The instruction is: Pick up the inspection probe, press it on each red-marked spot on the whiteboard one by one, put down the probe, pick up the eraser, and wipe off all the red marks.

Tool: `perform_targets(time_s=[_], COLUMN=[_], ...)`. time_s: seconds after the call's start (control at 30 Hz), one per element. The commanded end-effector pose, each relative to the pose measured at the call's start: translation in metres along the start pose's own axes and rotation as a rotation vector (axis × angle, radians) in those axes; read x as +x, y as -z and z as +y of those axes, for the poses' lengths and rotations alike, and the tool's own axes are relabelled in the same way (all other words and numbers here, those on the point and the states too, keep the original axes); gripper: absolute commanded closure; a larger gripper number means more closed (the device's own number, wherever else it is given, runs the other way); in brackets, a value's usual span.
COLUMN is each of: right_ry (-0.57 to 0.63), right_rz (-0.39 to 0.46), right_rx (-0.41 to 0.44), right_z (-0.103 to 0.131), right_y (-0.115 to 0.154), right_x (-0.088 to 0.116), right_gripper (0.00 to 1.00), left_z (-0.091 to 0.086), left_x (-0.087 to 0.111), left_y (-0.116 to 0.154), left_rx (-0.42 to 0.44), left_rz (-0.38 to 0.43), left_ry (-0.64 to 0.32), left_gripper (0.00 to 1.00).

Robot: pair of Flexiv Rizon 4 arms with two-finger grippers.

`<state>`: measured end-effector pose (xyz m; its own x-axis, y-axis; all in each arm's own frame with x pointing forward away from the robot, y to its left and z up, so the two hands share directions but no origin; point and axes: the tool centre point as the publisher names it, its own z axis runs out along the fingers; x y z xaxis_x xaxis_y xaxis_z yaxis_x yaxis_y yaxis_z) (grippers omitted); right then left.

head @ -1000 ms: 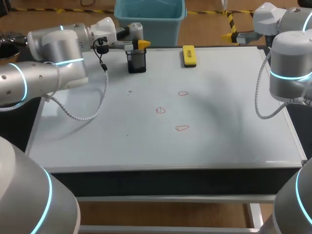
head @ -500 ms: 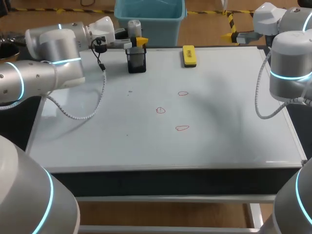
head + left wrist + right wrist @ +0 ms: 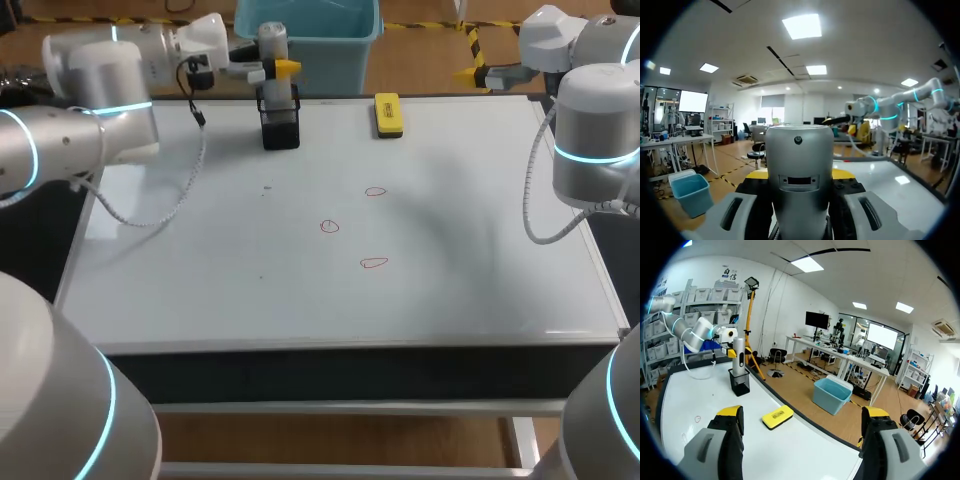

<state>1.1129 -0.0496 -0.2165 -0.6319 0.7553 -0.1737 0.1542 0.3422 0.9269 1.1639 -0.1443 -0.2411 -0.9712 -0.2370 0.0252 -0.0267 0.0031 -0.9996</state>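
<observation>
whiteboard [image 3: 450, 250] lies flat on the worktop [image 3: 350, 368]. three red marks [image 3: 373, 263] sit near its middle, apart from each other, none wiped. farther back a black holder [image 3: 280, 130] stands at the far edge, with the yellow eraser [image 3: 387, 113] lying beside it, untouched, kept for the wipe step. probe [image 3: 272, 45] stands upright over the holder, clenched side-on by the left tool [image 3: 283, 68], so its tip points down, ready for pressing. its lower end is probably at the holder's mouth, hard to tell. right tool [image 3: 802, 412] is released, fingers wide, off the far right corner, clear of the work. step in hand: probe pick-up, no mark pressed yet.
</observation>
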Motion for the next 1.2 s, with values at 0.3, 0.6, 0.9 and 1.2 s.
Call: perform_targets(time_s=[0.3, 0.6, 0.9, 1.2], right_ry=[0.0, 0.0, 0.0, 0.0], right_rz=[0.0, 0.0, 0.0, 0.0], right_rx=[0.002, 0.002, 0.002, 0.002], right_z=[0.0, 0.0, 0.0, 0.0], right_y=[0.0, 0.0, 0.0, 0.0], right_x=[0.0, 0.0, 0.0, 0.0], right_gripper=[0.0, 0.0, 0.0, 0.0], left_z=[-0.051, -0.085, -0.1, -0.095], left_x=[-0.002, 0.006, 0.02, 0.036], left_y=[-0.002, 0.013, 0.046, 0.091], left_rx=[-0.058, -0.038, 0.005, 0.02], left_rz=[0.018, 0.021, 0.025, -0.015], left_ry=[-0.03, -0.023, -0.023, -0.053], left_gripper=[1.0, 1.0, 1.0, 1.0])
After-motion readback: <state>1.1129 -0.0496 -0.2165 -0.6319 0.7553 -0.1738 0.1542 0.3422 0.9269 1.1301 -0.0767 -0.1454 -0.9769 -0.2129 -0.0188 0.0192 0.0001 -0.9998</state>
